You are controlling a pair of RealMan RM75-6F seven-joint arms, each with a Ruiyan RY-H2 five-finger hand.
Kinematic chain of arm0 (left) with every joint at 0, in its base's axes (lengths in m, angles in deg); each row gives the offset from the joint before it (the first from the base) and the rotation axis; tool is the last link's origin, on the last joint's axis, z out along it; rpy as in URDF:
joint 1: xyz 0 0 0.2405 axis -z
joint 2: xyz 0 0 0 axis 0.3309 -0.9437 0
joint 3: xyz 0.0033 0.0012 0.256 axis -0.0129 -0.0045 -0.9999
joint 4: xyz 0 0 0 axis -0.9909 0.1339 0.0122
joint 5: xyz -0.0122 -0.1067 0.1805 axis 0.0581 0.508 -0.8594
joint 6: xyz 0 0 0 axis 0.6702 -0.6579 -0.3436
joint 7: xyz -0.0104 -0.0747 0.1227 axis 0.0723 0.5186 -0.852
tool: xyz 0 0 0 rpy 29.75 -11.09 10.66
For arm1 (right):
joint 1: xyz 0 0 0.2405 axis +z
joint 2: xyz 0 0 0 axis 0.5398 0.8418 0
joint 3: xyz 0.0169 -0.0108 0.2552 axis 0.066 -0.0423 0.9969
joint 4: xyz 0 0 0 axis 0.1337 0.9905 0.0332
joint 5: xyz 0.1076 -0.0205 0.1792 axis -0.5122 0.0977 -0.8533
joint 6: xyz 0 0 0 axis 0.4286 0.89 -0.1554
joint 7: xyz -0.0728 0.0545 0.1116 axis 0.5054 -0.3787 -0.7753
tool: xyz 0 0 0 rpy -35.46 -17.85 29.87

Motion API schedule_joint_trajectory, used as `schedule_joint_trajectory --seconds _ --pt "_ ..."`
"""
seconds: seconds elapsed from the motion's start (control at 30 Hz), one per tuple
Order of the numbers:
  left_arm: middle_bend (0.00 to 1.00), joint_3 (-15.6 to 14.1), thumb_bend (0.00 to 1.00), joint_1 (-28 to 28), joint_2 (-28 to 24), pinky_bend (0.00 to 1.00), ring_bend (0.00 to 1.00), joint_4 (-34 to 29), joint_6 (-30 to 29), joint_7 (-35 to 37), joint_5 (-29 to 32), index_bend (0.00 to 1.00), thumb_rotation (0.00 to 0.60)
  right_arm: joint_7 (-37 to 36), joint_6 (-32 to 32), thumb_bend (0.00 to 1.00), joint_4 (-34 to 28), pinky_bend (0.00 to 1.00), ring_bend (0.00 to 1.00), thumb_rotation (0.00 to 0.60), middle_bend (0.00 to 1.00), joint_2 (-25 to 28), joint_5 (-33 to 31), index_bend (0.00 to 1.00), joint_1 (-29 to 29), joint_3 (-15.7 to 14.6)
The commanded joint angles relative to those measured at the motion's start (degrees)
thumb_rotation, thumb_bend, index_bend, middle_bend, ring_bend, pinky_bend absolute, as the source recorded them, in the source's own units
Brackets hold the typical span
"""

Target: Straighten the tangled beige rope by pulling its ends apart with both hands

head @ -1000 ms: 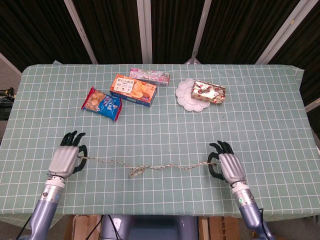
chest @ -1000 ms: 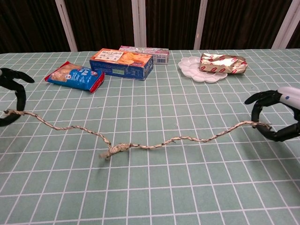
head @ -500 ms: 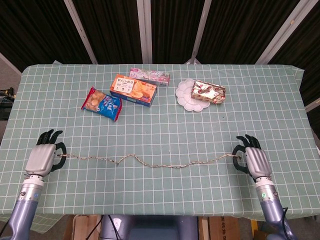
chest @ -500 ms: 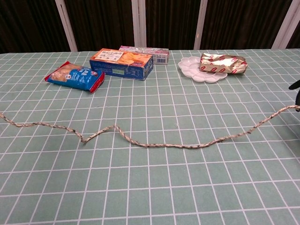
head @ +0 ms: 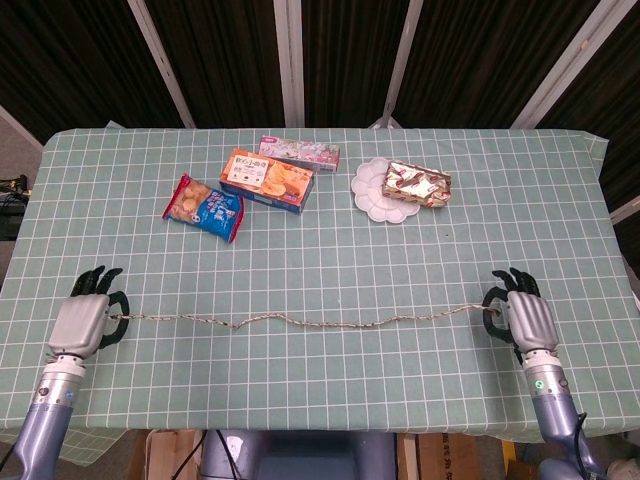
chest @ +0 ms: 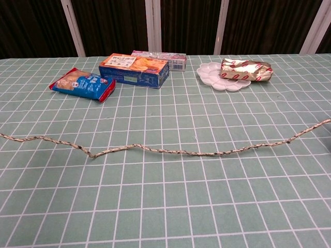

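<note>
The beige rope point(head: 300, 321) stretches in a long, shallow wave across the near part of the worktop point(head: 480, 240), running over half the width of the green checked cloth. At its left end, the left hand point(head: 84, 320) has its fingers point(head: 112, 300) curled around the rope's tip, gripping it near the worktop's left edge. Over on the far side, the right hand point(head: 527, 320) has its fingers point(head: 497, 298) clamped on the other end. From the chest view only the rope shows, lying low with a few soft bends, both ends running off the frame. Behind it, well apart, sit a blue snack bag point(head: 203, 207), an orange box point(head: 266, 180), a pink box point(head: 298, 151) and a white plate point(head: 371, 196) carrying a gold wrapped packet point(head: 417, 184).
</note>
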Motion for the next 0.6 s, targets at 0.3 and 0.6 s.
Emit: schedule_joint_trajectory --seconds 0.3,0.6 --pt "0.1 -0.47 0.56 -0.2 0.6 0.0 0.0 1.54 0.05 -0.1 0.34 0.6 0.6 0.17 -0.84 0.52 2.97 0.0 0.0 0.6 0.19 -0.56 -2.65 0.58 -0.12 0.91" --pt "0.1 -0.93 0.56 -0.76 1.18 0.0 0.0 3.53 -0.09 0.92 0.15 0.6 0.6 1.29 -1.5 0.52 3.62 0.0 0.0 0.6 0.19 -0.7 -3.94 0.58 -0.19 0.86"
